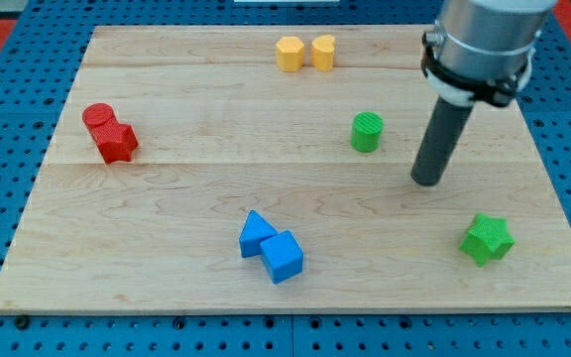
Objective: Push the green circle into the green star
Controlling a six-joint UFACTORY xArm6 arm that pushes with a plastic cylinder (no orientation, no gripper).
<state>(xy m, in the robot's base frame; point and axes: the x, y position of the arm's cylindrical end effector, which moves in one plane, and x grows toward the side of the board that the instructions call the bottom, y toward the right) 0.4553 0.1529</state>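
Observation:
The green circle (pixel 367 131) stands on the wooden board right of centre. The green star (pixel 487 239) lies near the board's lower right corner. My tip (pixel 425 181) rests on the board to the right of and a little below the green circle, with a gap between them. The star is further down and to the right of the tip.
A red circle (pixel 97 116) and a red star-like block (pixel 118 142) touch at the left. Two yellow blocks (pixel 289 54) (pixel 323 52) sit at the top. A blue triangle (pixel 256 233) and blue cube (pixel 283 256) touch at the bottom centre. The board edge (pixel 295 310) runs along the bottom.

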